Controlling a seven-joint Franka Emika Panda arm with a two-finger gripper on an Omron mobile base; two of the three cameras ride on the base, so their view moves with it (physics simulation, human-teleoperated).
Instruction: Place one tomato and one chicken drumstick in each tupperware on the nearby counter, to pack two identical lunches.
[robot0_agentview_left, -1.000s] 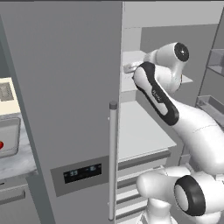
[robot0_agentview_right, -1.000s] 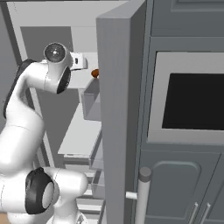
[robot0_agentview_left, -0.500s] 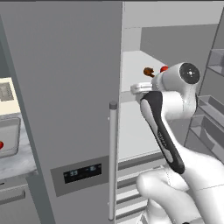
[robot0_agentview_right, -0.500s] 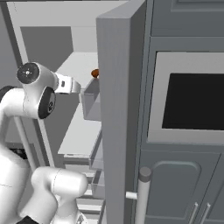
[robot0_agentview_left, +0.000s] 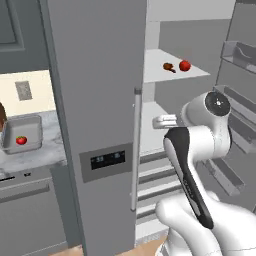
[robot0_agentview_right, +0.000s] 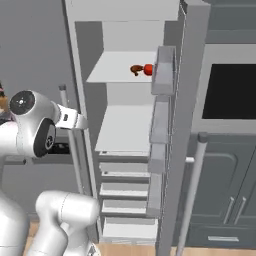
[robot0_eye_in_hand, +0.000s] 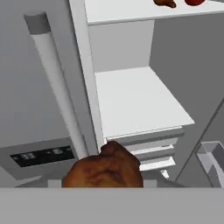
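Note:
My gripper (robot0_agentview_left: 159, 120) hangs in front of the open fridge, level with the middle shelf, and is shut on a brown chicken drumstick (robot0_eye_in_hand: 105, 168) that hides the fingertips in the hand view. On the upper white shelf lie a second drumstick (robot0_agentview_left: 168, 66) and a red tomato (robot0_agentview_left: 184, 65), side by side; they also show as the drumstick (robot0_agentview_right: 135, 69) and tomato (robot0_agentview_right: 148, 69). Far left, the grey tupperware (robot0_agentview_left: 31, 122) sits on the marbled counter (robot0_agentview_left: 40, 157) with one tomato (robot0_agentview_left: 21, 140) inside. The blue-green tupperware is out of view.
The closed fridge door (robot0_agentview_left: 95, 100) with its long handle (robot0_agentview_left: 135, 150) stands between the gripper and the counter. The open door's bins (robot0_agentview_right: 159, 125) flank the shelves on the right. An oven front (robot0_agentview_right: 230, 90) is set in the dark cabinets.
The hand has drawn back from the upper shelf and dropped to middle-shelf height with a drumstick in it. Both base views have shifted, so the base has moved.

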